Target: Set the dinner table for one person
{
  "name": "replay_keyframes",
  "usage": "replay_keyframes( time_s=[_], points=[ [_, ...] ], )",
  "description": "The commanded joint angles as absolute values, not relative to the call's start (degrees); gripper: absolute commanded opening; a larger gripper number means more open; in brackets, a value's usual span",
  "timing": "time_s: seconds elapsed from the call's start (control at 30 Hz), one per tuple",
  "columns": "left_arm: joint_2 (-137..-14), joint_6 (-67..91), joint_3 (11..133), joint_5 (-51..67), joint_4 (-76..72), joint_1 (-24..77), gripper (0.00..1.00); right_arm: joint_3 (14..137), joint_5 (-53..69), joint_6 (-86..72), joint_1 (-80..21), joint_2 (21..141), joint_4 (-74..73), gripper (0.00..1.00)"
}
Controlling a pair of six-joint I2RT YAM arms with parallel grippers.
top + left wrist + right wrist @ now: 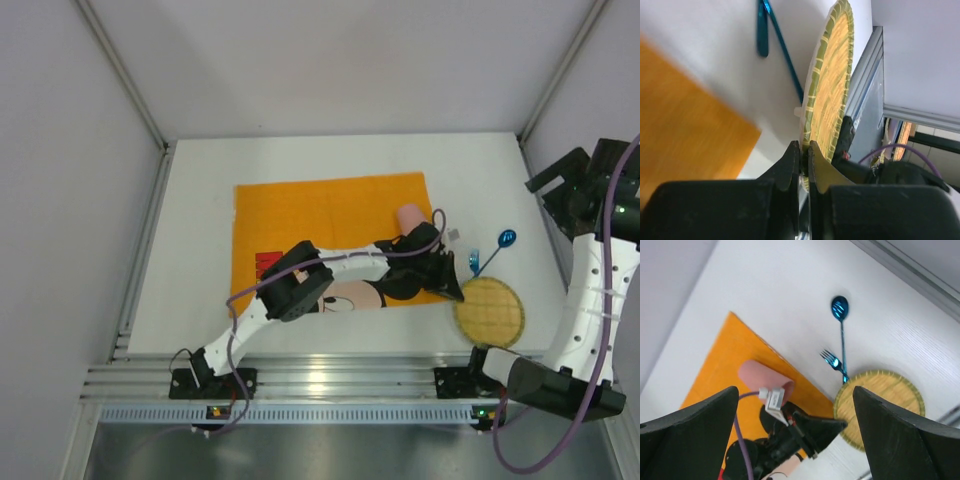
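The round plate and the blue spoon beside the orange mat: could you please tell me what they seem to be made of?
The round plate looks like woven bamboo or straw, matte: yellow strands cross inside a green-bound rim. The blue spoon seems tinted metal, given its mirror-like sheen; glossy plastic is possible.

The table (300, 155) is white, the placemat (320, 215) orange with a cartoon print, the cup (408, 214) pink, the spoon (842, 337) and fork (834, 361) shiny blue, the woven plate (490, 310) yellow, rimmed green.

no legible text — blurred red print (268, 263) on the orange placemat (330, 215)
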State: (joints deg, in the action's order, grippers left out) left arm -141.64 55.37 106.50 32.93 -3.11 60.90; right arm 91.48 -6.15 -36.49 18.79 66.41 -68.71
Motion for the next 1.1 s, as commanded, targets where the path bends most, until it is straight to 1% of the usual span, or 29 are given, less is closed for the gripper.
replay_keyframes(
  time_s=[0.0, 0.03, 0.07, 0.1, 0.13, 0.17, 0.2, 0.27, 0.3, 0.33, 0.37, 0.43, 0.47, 0.53, 0.57, 0.6, 0.67, 0.77, 0.8, 0.83, 0.87, 0.9, 0.93, 1.07],
  points=[
    [-123.9, 52.7, 99.5, 33.2, -5.4, 55.8, 0.0, 97.2, -0.4, -33.4, 18.1, 69.4, -62.6, 0.98],
    [-121.1, 50.3, 97.7, 32.5, -3.9, 55.0, 0.0, 96.9, 2.9, -33.1, 17.7, 70.0, -61.0, 0.98],
    [-115.1, 49.0, 95.6, 30.5, -0.2, 53.4, 0.0, 96.5, 4.7, -32.9, 17.3, 71.7, -60.0, 0.98],
    [-112.0, 48.0, 91.2, 29.7, 1.7, 52.4, 0.0, 95.7, 9.1, -32.7, 16.9, 72.5, -57.2, 0.99],
    [-109.0, 47.4, 88.7, 29.5, 2.5, 50.2, 0.0, 92.3, 12.2, -33.0, 16.5, 73.3, -55.6, 0.99],
    [-102.9, 47.1, 86.2, 29.3, 3.2, 49.1, 0.0, 90.5, 14.9, -33.9, 16.4, 75.0, -54.4, 0.99],
    [-100.0, 46.6, 82.6, 28.3, 4.9, 48.0, 0.0, 85.8, 19.6, -35.6, 16.1, 75.8, -51.1, 1.0],
    [-92.1, 43.2, 80.5, 26.1, 9.3, 45.4, 0.0, 80.6, 22.9, -36.1, 13.8, 77.3, -46.8, 0.99],
    [-89.7, 41.8, 78.6, 24.7, 14.4, 44.4, 0.0, 78.2, 22.7, -35.3, 12.6, 77.6, -43.2, 0.99],
    [-87.2, 40.2, 77.3, 21.8, 16.3, 43.3, 0.0, 73.2, 22.7, -34.6, 9.8, 77.6, -40.8, 1.0],
    [-82.5, 39.6, 75.5, 20.6, 17.7, 40.6, 0.0, 70.8, 22.3, -33.8, 8.5, 77.9, -38.8, 1.0],
    [-77.8, 38.5, 68.5, 16.8, 19.4, 37.4, 0.0, 65.0, 21.4, -33.0, 5.4, 78.5, -34.0, 1.0],
    [-73.5, 38.1, 65.9, 16.0, 19.9, 33.5, 0.0, 63.3, 21.5, -32.9, 4.5, 79.4, -32.1, 1.0],
    [-69.9, 36.8, 59.5, 14.3, 21.8, 28.2, 0.0, 60.9, 21.1, -32.3, 2.7, 80.9, -28.4, 1.0],
    [-66.8, 36.3, 57.5, 12.6, 21.9, 26.8, 0.0, 60.7, 20.9, -32.0, 2.4, 82.5, -27.4, 1.0],
    [-65.4, 36.0, 53.3, 12.0, 21.4, 25.6, 0.0, 60.4, 20.8, -31.9, 2.3, 83.4, -26.0, 1.0],
    [-62.9, 35.7, 49.3, 11.2, 19.4, 22.9, 0.0, 60.6, 20.9, -32.5, 2.3, 85.9, -25.1, 1.0],
    [-63.4, 35.5, 43.7, 7.8, 17.6, 20.7, 0.0, 60.7, 22.0, -35.8, 2.4, 87.7, -24.1, 1.0],
    [-64.1, 35.8, 41.2, 7.8, 16.7, 20.0, 0.07, 59.3, 23.8, -38.6, 2.3, 87.7, -22.0, 0.99],
    [-64.9, 36.1, 39.9, 7.6, 15.7, 18.6, 0.21, 58.3, 24.7, -40.0, 2.3, 87.6, -20.6, 0.99],
    [-66.6, 36.6, 38.8, 7.4, 14.8, 17.8, 0.4, 57.4, 25.4, -41.6, 2.3, 87.3, -19.3, 0.99],
    [-67.3, 37.0, 36.9, 8.2, 12.4, 16.9, 0.94, 55.5, 26.5, -44.3, 2.3, 87.0, -17.2, 0.99],
    [-68.0, 37.2, 36.2, 8.4, 11.4, 15.9, 0.98, 54.7, 26.8, -45.3, 2.1, 86.8, -16.6, 0.99],
    [-71.4, 36.1, 37.1, 8.5, 11.2, 15.3, 0.98, 52.4, 27.3, -48.3, 1.8, 84.3, -17.4, 0.99]
  ],
)
